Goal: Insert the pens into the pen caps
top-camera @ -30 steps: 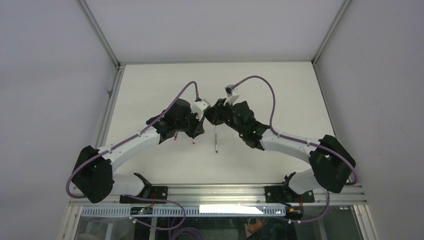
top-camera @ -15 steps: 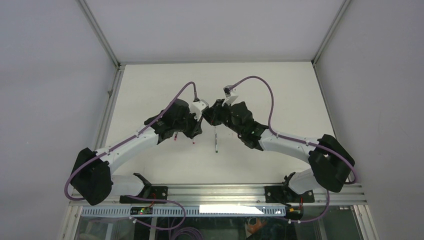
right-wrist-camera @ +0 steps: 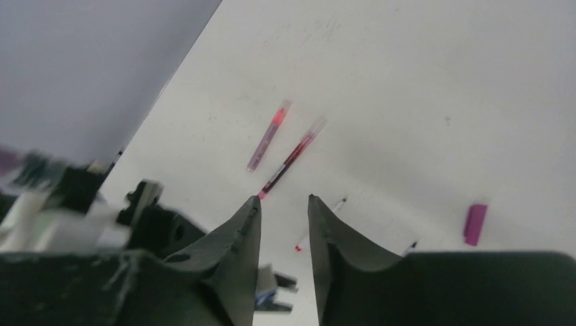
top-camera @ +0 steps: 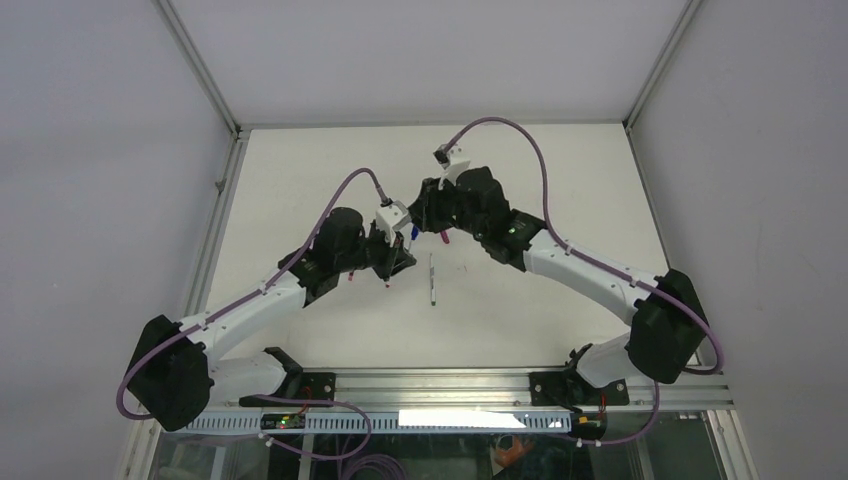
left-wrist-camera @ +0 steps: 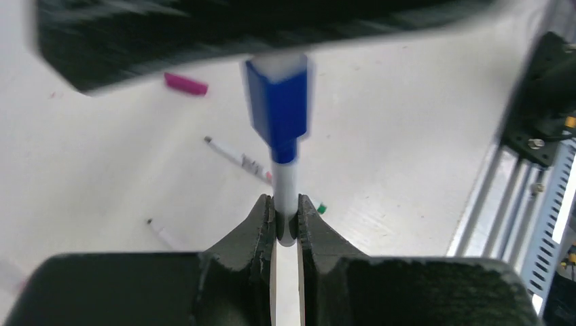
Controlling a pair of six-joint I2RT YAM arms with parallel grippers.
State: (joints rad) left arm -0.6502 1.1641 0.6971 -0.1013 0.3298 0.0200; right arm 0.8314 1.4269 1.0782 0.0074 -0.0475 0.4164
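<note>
The left gripper (left-wrist-camera: 286,219) is clamped tight on a thin white-bodied pen (left-wrist-camera: 286,193). It holds the pen low on the barrel, so the pen stands up out of the fingers. A square blue plastic cap (left-wrist-camera: 278,102) sits on the pen's upper end. In the top view this gripper hangs over the middle of the white table (top-camera: 560,200). The right gripper (right-wrist-camera: 284,210) is just beyond it. The right gripper's black fingers stand a narrow gap apart with nothing between them.

A second thin white pen (top-camera: 432,280) lies loose on the table just to the near side of the two grippers. A small magenta cap (left-wrist-camera: 185,83) lies on its side farther off, apart from that pen. The right wrist camera shows a dark red pen (right-wrist-camera: 291,157) and a pinkish-red pen (right-wrist-camera: 268,136) lying just beside each other on the table, almost parallel.
</note>
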